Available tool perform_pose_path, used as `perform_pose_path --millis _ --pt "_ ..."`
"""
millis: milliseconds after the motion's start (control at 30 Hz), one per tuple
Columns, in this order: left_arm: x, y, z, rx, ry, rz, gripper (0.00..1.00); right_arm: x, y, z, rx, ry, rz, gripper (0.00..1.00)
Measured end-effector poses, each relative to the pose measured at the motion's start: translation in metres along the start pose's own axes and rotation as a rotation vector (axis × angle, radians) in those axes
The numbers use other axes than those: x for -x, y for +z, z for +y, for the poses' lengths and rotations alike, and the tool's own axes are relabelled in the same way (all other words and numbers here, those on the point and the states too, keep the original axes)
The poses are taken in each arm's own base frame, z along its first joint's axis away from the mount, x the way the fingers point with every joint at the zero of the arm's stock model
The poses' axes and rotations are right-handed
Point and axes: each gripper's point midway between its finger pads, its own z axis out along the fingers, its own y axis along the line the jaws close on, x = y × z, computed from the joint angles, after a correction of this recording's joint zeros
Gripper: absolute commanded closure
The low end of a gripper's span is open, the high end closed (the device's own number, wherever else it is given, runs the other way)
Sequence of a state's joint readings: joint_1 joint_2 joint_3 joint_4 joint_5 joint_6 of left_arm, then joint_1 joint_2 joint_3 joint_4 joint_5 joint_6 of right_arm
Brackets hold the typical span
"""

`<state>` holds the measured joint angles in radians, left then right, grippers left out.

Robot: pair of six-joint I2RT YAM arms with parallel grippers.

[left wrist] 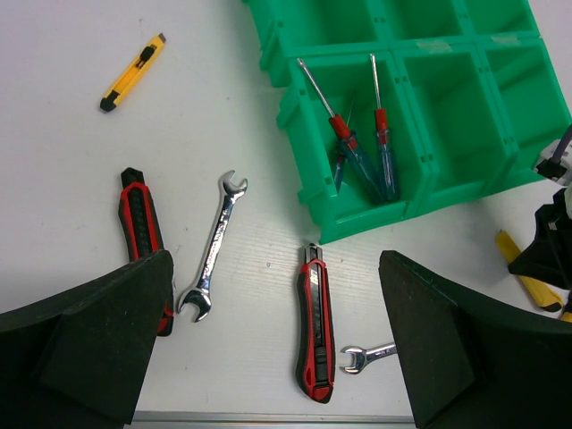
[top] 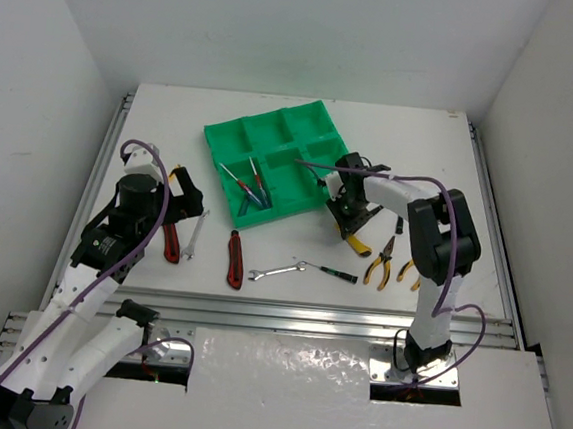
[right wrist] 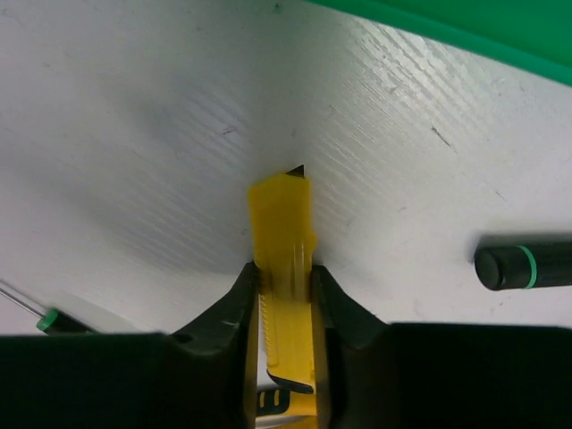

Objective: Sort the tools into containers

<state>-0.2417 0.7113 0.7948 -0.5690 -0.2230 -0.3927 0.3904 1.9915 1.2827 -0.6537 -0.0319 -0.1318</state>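
— So, right arm first. What are the fingers doing?

— The right gripper is clenching a yellow knife. Both fingers are pressing on its sides, and the blade tip is pointing to 12 o'clock in the wrist view. I cannot tell whether it is lifting off the table.

— Where is that sitting, seen from above?

— It is sitting at 4 o'clock of the green tray, just beside its corner. Two pairs of pliers are lying at 5 o'clock of the gripper, and a dark-handled screwdriver is lying at 6 o'clock.

— Left arm?

— The left gripper is hovering with its fingers spread wide, gripping nothing. In its wrist view a red knife is lying toward 5 o'clock and a second red knife toward 9 o'clock, with a wrench between them. A second wrench is lying just beside the first knife, on its 3 o'clock side. The other yellow knife is lying out at 10 o'clock, well apart.

— Anything sitting in the tray?

— A few thin screwdrivers, red and blue handles, are leaning in one corner compartment, at 7 o'clock of the tray from above.
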Motion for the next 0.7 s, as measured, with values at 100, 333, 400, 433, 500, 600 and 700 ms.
perform_pose_path --millis 100,333,400,433,500,600,700 --pt "0.0 0.0 0.0 0.0 0.0 0.0 0.02 -0.001 -0.001 0.001 0.002 0.004 0.003 0.92" --pt "-0.002 0.0 -0.006 -0.023 -0.012 0.027 0.08 0.014 -0.033 0.013 -0.018 0.002 -0.132 0.96" --pt "-0.002 0.0 -0.025 -0.102 -0.051 0.054 0.08 0.029 -0.063 0.029 -0.016 -0.027 -0.26 0.98" --pt "-0.002 0.0 -0.035 -0.152 -0.078 0.063 0.08 0.038 -0.079 0.04 -0.007 -0.048 -0.328 0.98" --pt "-0.001 -0.002 -0.068 -0.324 -0.15 0.069 0.08 0.057 -0.113 0.068 0.03 -0.096 -0.491 0.98" --pt "-0.01 -0.01 -0.114 -0.579 -0.263 0.081 0.08 0.075 -0.156 0.108 0.127 -0.133 -0.701 0.98" --pt "-0.03 -0.019 -0.143 -0.716 -0.326 0.137 0.12 0.079 -0.183 0.129 0.218 -0.109 -0.835 0.96"
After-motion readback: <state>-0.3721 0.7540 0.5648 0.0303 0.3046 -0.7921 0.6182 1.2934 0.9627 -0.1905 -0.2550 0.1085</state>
